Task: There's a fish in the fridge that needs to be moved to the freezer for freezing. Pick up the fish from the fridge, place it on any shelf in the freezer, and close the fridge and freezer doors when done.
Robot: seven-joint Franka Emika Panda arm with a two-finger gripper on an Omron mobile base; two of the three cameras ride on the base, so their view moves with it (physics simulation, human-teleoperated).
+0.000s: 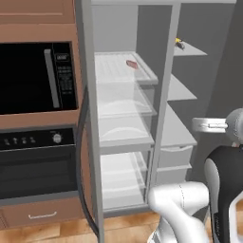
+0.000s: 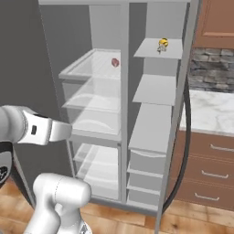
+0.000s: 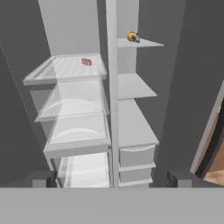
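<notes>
In the hand view the gripper [image 3: 111,178] is open, with its two dark fingertips [image 3: 42,178] standing far apart at the bottom of the frame and nothing between them. The fish [image 2: 162,45] lies on the top shelf of the fridge, in the upper middle of the right base view. It is the small red piece [image 1: 132,64] on the top glass shelf of the fridge [image 1: 121,102], upper middle of the left base view, and both compartments stand open.

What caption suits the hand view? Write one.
Open hand facing the fish on the fridge's top shelf.
</notes>
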